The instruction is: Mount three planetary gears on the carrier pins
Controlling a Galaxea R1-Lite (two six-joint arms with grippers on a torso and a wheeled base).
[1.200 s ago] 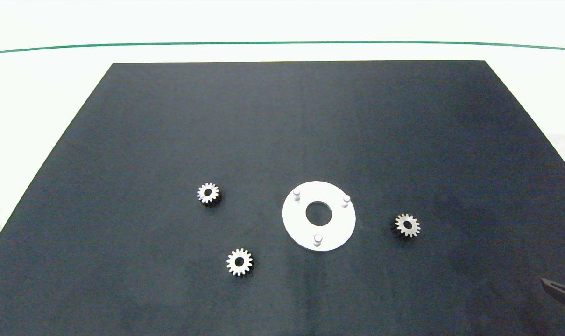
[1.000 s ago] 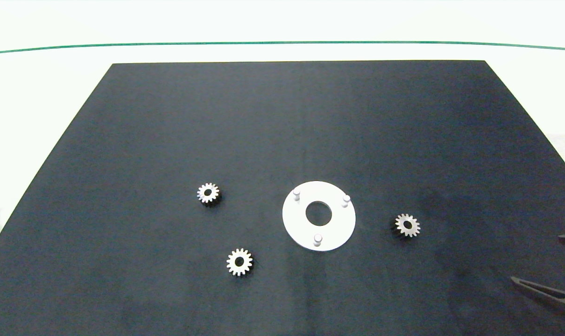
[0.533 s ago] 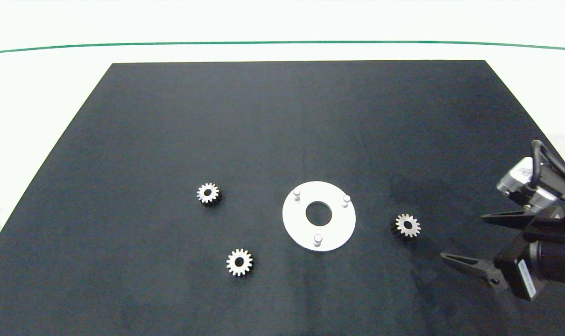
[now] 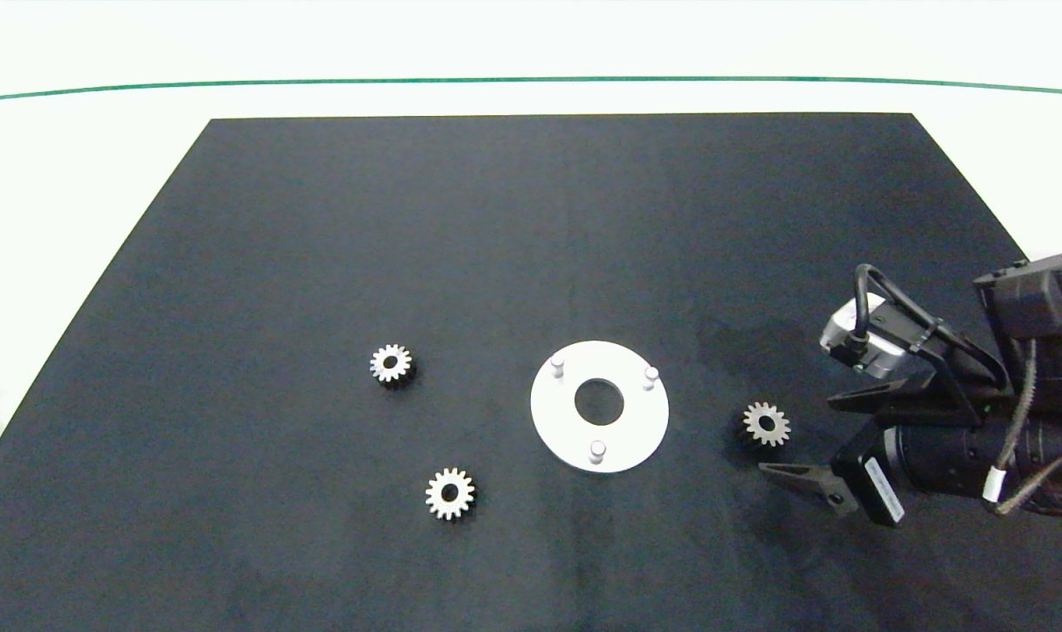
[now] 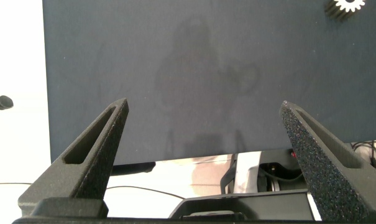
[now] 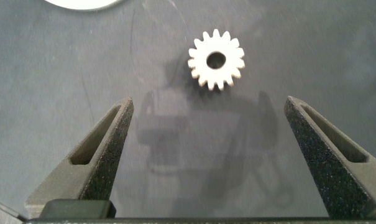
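Right end effector [image 4: 799, 436] is released, fingers spread wide, low over the black mat [image 4: 531, 219], just beside the right-hand gear [image 4: 766, 424], not touching it. Other two gears [image 4: 391, 363] [image 4: 450, 493] lie flat left of the white disc [image 4: 557, 421]. All three carrier pins [image 4: 597, 451] are bare. Left end effector [image 5: 206, 124] is released too, near the mat's edge, holding nothing.

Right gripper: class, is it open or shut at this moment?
Open. The right gripper's fingers stand wide apart, empty, short of the gear.
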